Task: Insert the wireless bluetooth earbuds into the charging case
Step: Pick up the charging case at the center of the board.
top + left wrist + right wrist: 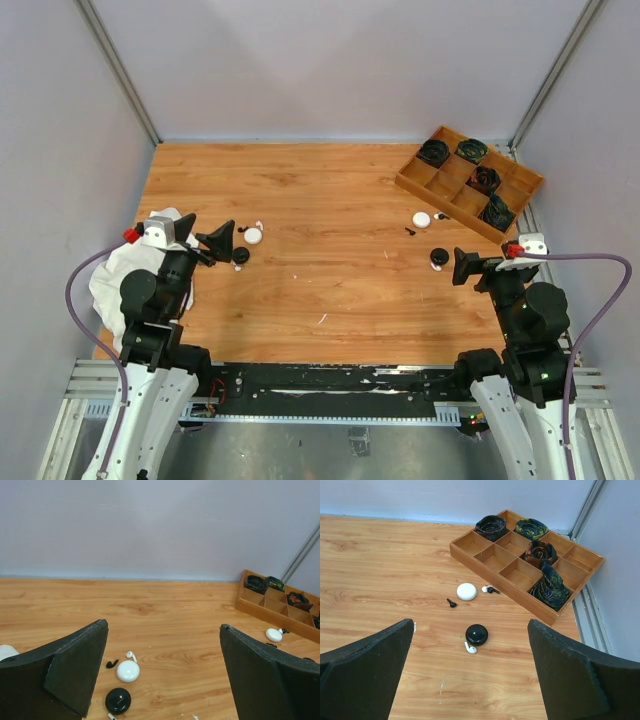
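Across the worktop as seen from above, the task's pieces lie in two loose clusters, one ahead of each arm, probably so each claw has its own set within reach. The left claw hangs spread and empty just left of a white case and a black case. The right claw, also empty, sits just right of a second black case, with a second white case a little farther off. That makes four cases, two of each colour, and all look shut, so I judge that no earbud is seated yet. A wooden tray at the far right holds four dark rolled bundles, and a white cloth lies beside the left arm. From the left wrist, the fingers stand wide apart, framing the left cluster. A black earbud and a white earbud lie just beyond the white case, and a further white piece at the bottom edge is too cropped to name. From the right wrist, the jaws gape equally wide with nothing between them. Four earbuds show there: a near white earbud touching the black case, a lone black earbud just left of the white case, and a white-and-black pair between that case and the tray.
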Controlling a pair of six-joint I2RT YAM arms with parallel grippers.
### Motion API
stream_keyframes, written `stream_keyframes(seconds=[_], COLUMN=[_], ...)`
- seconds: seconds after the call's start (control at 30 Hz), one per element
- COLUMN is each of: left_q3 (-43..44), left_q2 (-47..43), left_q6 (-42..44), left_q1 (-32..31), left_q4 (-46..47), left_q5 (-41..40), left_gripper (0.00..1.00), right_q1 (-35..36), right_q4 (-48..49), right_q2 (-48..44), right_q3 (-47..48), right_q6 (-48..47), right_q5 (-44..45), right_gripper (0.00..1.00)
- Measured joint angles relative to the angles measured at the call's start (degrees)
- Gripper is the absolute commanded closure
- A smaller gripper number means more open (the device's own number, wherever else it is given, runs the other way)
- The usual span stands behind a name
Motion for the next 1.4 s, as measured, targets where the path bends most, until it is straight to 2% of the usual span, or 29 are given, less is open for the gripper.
stream_keyframes(seconds=[0.27,0.67,0.87,1.13,1.2,1.4], left_q3=[0.2,5.5,5.1,5.4,5.4,5.4], left_q2=[1.2,9.1,10.0,14.3,14.6,14.1], left_q6=[-0.1,-3.3,-5.2,-4.2,-3.6,-2.3], left_q1=[0.0,0.0,-0.1,-2.6,-3.1,-4.5], left_q4=[0.0,-4.9,-4.6,-7.6,-8.6,-9.1], left_q5=[2.1,7.1,9.8,11.4,11.7,11.9], left_gripper=[0.01,0.01,0.01,0.01,0.01,0.01], right_q1=[0.0,0.0,0.0,-0.4,-1.6,-2.6], right_q4=[0.0,-2.2,-3.6,-3.9,-3.0,1.9], right_q2=[1.5,12.8,20.8,36.9,40.5,51.6], right_q3=[0.0,1.5,3.7,4.5,4.5,4.5], right_q6=[2.1,8.1,9.0,9.2,9.3,10.5], right_q5=[2.0,2.8,1.7,0.9,1.1,1.9], right_gripper=[0.01,0.01,0.01,0.01,0.00,0.05])
